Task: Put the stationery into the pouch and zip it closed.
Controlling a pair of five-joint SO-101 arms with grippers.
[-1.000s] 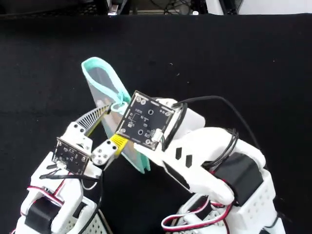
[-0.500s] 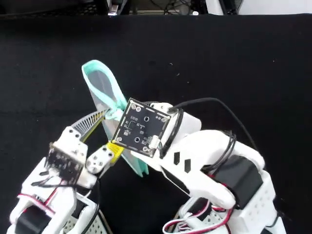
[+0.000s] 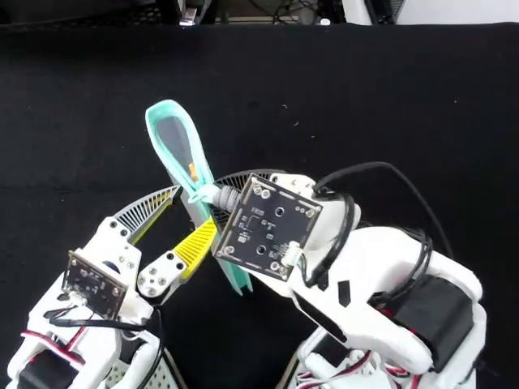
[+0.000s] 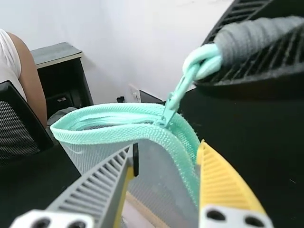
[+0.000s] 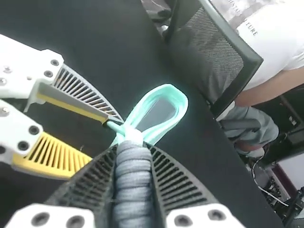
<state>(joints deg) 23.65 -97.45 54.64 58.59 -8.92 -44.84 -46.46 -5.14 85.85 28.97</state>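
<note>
The mint mesh pouch (image 3: 174, 138) stands on its edge, its far end gaping in a loop (image 5: 160, 105). A small orange item (image 3: 192, 168) shows inside it. My left gripper (image 3: 195, 209) is part open at the pouch's near part, with the grey finger (image 4: 95, 190) on one side and the yellow finger (image 4: 218, 185) on the other. My right gripper (image 3: 217, 194), black ribbed fingers, is shut on the grey wrap of the mint zipper pull (image 4: 190, 78) above the pouch's top edge. From the right wrist, the zipper pull (image 5: 124, 133) sits at the tips of my right gripper (image 5: 127, 137).
A black cloth (image 3: 389, 105) covers the table, with open room to the far side and the right. Both arm bodies crowd the near edge. A mesh chair (image 5: 209, 47) stands beyond the table.
The right gripper has risen slightly. The pouch's open loop has narrowed and swung more upright. The left arm's body has shifted slightly nearer.
</note>
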